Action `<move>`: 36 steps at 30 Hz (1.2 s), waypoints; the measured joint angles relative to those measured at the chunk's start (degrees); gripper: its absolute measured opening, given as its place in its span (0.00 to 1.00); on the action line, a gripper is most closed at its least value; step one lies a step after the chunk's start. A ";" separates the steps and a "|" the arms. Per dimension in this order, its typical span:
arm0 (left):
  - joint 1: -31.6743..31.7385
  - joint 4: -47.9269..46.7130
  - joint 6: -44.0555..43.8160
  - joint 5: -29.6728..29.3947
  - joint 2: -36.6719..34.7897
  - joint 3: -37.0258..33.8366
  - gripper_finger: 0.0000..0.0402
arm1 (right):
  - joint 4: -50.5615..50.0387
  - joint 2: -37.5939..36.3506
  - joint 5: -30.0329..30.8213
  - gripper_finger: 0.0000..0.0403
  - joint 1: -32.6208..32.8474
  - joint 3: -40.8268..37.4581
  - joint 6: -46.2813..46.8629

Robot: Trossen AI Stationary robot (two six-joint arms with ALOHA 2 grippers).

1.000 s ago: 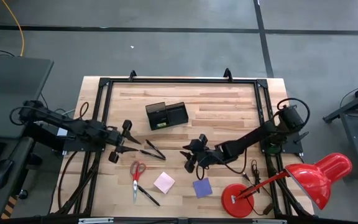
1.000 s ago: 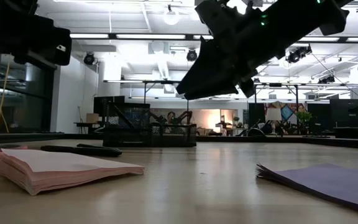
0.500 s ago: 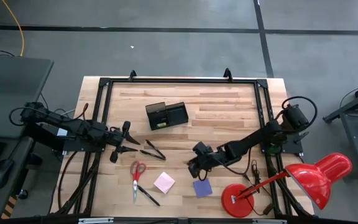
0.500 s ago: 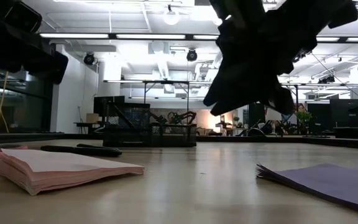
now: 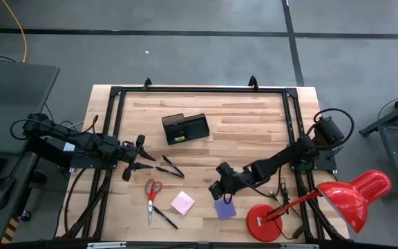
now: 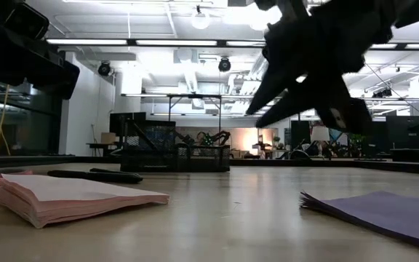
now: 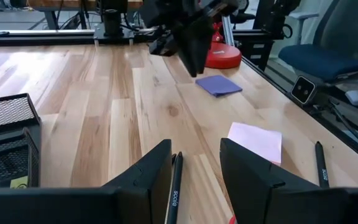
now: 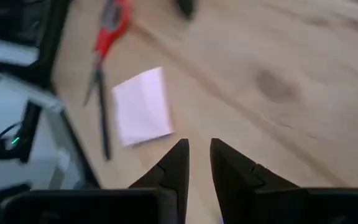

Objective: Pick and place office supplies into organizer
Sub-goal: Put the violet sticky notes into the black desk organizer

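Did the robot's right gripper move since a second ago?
Yes. In the high view the right gripper has slid toward the table's near edge, away from the black organizer, and now sits right by the purple pad.

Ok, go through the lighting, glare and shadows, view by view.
Low view: bright ceiling lights backlight the right gripper into a black silhouette, with sheen on the table. High view: even light, soft shadows only. Left wrist view: the pink pad glares pale. Right wrist view: the pink pad washes out almost white.
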 joint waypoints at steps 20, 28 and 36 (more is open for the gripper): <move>0.00 0.07 -0.01 0.00 0.00 0.00 0.30 | -22.69 0.04 -4.78 0.15 2.56 10.69 10.35; 0.00 0.07 0.00 0.00 0.00 0.00 0.30 | -31.07 5.04 -15.85 0.15 -1.98 17.96 8.92; -0.01 0.07 0.00 0.00 0.02 0.00 0.30 | -46.90 10.23 -18.44 0.14 -3.20 28.13 17.40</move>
